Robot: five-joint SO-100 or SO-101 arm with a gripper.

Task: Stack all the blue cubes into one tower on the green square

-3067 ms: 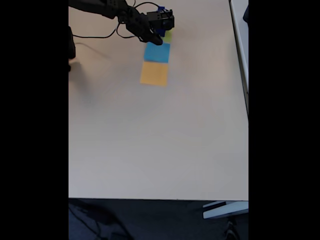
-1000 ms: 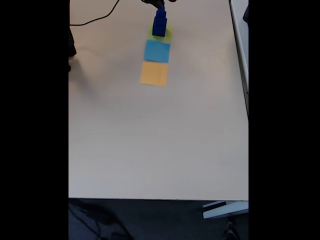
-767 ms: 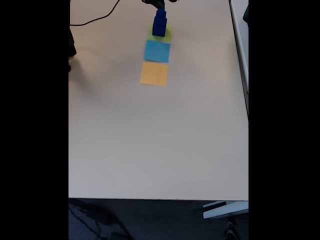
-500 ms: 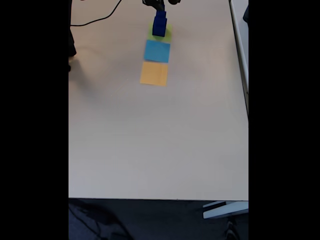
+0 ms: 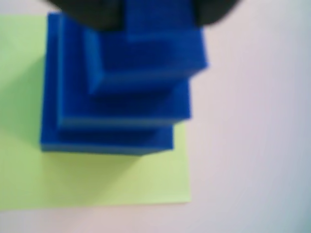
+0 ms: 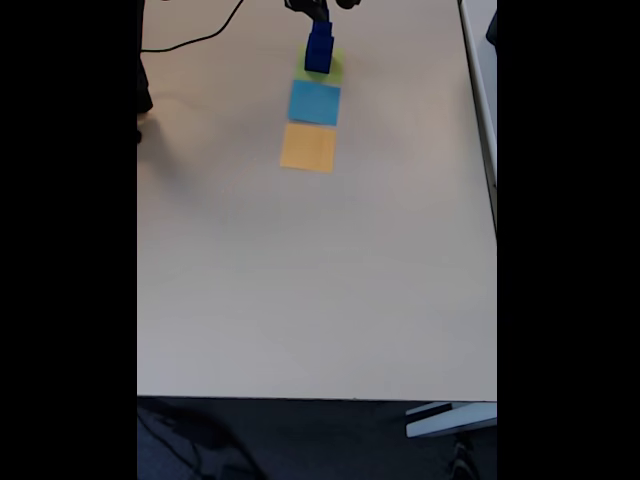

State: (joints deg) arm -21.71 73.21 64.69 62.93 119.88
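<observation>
The black claw straddles the top of the upright tower of dark blue solid cubes, nearly closed and most likely gripping the top cube. This tower stands on the flat lime-green square, near the far edge of the pale counter, which has wide free room toward the camera.

Black fingers, black cable

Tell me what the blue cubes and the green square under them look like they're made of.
The blue cubes: probably foam or matte plastic, with uniform colour, no gloss and soft-looking edges, though the wrist view is blurred. The green square: likely paper, flat on the table, with no visible thickness and a matte surface.
</observation>
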